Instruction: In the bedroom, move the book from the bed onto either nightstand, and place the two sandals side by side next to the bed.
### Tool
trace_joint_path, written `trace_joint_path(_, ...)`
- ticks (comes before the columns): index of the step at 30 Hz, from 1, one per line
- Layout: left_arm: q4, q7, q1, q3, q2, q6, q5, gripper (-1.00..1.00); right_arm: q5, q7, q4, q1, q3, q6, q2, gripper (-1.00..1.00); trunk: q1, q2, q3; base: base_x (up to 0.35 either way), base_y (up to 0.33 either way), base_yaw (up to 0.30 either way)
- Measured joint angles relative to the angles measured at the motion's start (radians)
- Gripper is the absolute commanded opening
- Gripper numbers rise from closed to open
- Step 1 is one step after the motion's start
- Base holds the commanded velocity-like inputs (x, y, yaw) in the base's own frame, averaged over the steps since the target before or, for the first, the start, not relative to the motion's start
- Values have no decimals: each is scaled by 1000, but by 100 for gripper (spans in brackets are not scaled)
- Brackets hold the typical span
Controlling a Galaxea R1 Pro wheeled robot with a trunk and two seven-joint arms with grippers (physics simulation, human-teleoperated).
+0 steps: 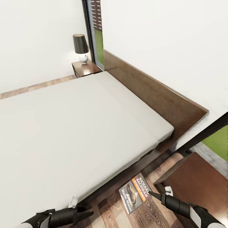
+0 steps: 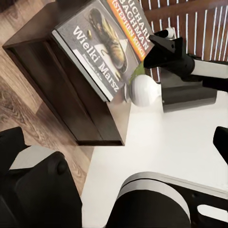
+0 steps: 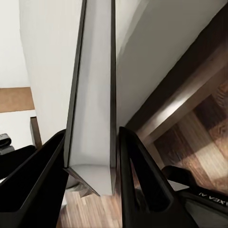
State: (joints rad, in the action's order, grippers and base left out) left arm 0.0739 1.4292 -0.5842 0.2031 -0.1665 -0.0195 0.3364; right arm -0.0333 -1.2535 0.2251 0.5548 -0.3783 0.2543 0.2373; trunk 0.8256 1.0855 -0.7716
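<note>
My right gripper (image 1: 152, 193) is shut on the book (image 1: 135, 195), pinching one edge. The book hangs over the wood floor, between the bed's side and the near nightstand (image 1: 196, 180), cover up. The right wrist view has the book (image 3: 92, 95) edge-on between the right gripper's (image 3: 90, 134) fingers. From the left wrist, the book (image 2: 99, 42) is in front of the right gripper (image 2: 156, 45), above the nightstand (image 2: 71, 90). Low by the bed's edge, my left gripper (image 1: 85, 214) looks open and holds nothing. The bed (image 1: 72, 126) is bare. The sandals are out of view.
A second nightstand (image 1: 86, 68) with a dark-shaded lamp (image 1: 80, 46) stands at the bed's far corner. The headboard (image 1: 152, 91) runs along the white wall. A lamp base (image 2: 145, 90) stands by the near nightstand. A black-framed window (image 1: 215, 139) is right of it.
</note>
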Motion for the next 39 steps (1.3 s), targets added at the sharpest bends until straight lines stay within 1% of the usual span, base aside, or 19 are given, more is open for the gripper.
trace_joint_path(9,-10,2,3,0,0,-12,1,100,0,3,-66,0,1,-2,0,-100,0,0,15,0,0,-122)
trace_joint_path(22,-10,2,4,1,3,-13,0,100,1,5,-70,0,1,-3,0,-100,0,0,35,0,0,-125)
trace_joint_path(28,-9,-2,4,1,7,-13,2,100,1,9,-70,0,0,-3,-1,-100,0,0,39,0,0,-24)
trace_joint_path(35,-10,-3,5,1,7,-13,1,100,1,9,-71,0,1,-4,-2,-100,0,0,49,0,0,-1)
trace_joint_path(37,-10,-3,5,1,7,-13,1,100,1,9,-71,0,1,-13,-2,-100,0,0,52,0,0,0)
trace_joint_path(39,-10,-3,5,1,7,-13,1,100,1,9,-72,0,0,-47,-3,-100,0,0,55,0,0,0)
